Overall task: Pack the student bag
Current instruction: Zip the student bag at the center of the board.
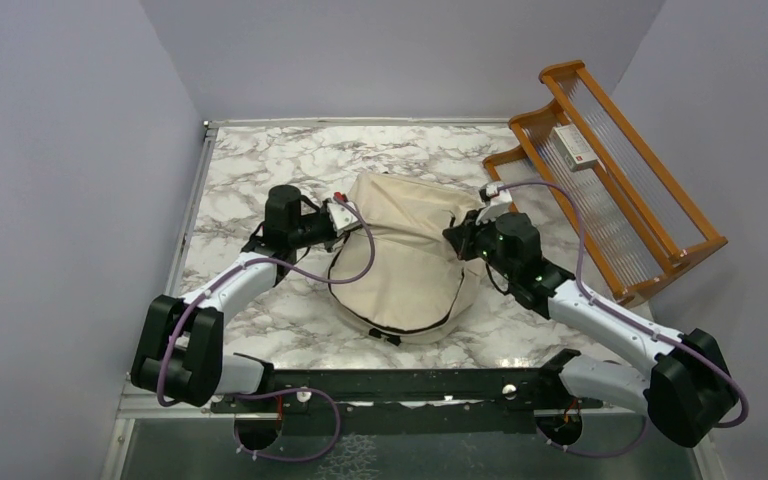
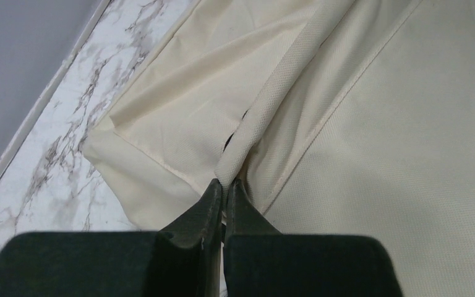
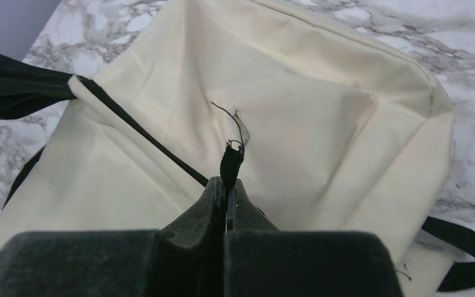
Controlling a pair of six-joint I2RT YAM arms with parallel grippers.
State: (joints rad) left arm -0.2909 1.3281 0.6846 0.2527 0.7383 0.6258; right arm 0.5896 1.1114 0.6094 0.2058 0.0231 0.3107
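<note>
On the marble tabletop (image 1: 250,165), your left pincer (image 2: 225,185) pinches a cream ridge (image 2: 284,74) of the limp, likely light student bag (image 1: 405,250), your right pincer (image 3: 226,182) its black tab (image 3: 230,162), probably the firmest holds on floppy cloth.

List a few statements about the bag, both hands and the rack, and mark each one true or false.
1. The left hand is shut on a cream fold of the student bag. True.
2. The right hand hangs wide open. False: it is shut on a black tab of the bag.
3. The bag lies on the wooden rack. False: it lies on the marble table, between the arms, and the rack stands off to the right.
4. A small box rests on the rack. True.
</note>
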